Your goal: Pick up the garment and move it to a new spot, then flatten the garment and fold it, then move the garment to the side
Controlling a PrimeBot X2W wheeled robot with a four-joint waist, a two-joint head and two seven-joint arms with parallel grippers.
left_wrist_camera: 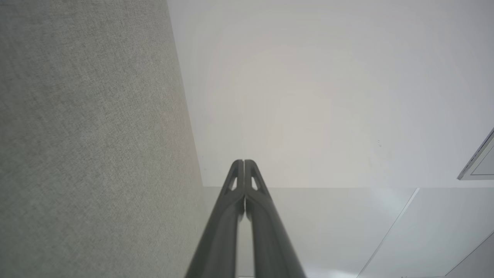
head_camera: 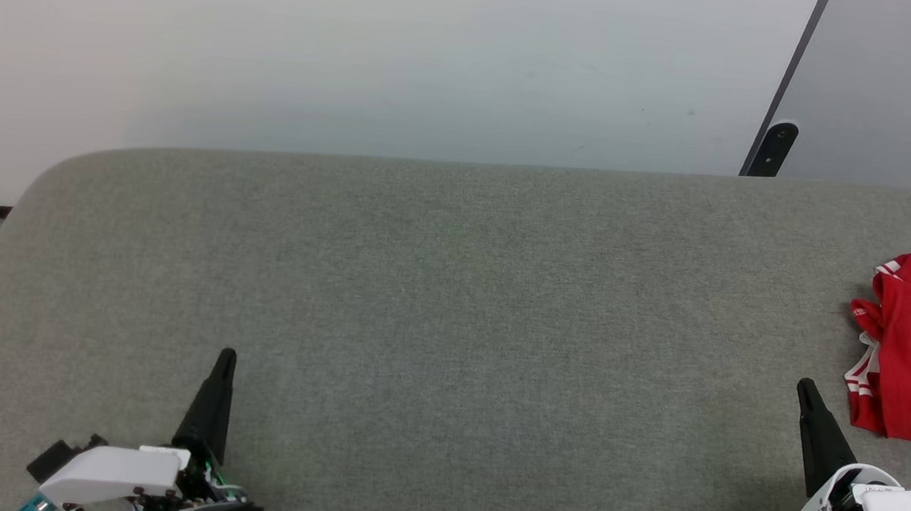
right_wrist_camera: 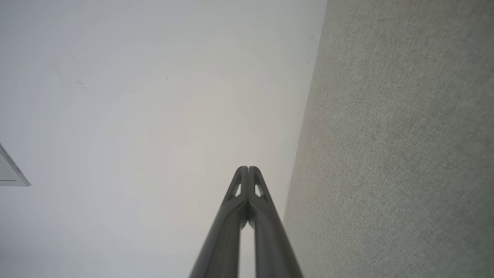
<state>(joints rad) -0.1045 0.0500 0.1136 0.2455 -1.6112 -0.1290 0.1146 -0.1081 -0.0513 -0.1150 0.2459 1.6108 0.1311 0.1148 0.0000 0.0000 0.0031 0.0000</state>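
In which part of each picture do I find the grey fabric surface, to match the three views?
Head view: the grey fabric surface fills the lower part, the garment at its right edge.
Left wrist view: it covers the left side, left of the shut left gripper.
Right wrist view: it covers the right side, right of the shut right gripper.
Shared landmark: the pale wall bordering the surface in all three.

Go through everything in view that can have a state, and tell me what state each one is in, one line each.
garment: crumpled in a heap at the right edge of the grey padded surface, unfolded, not held.
left gripper: shut, fingers pressed together, holding nothing.
right gripper: shut, holding nothing, near the garment but apart from it.
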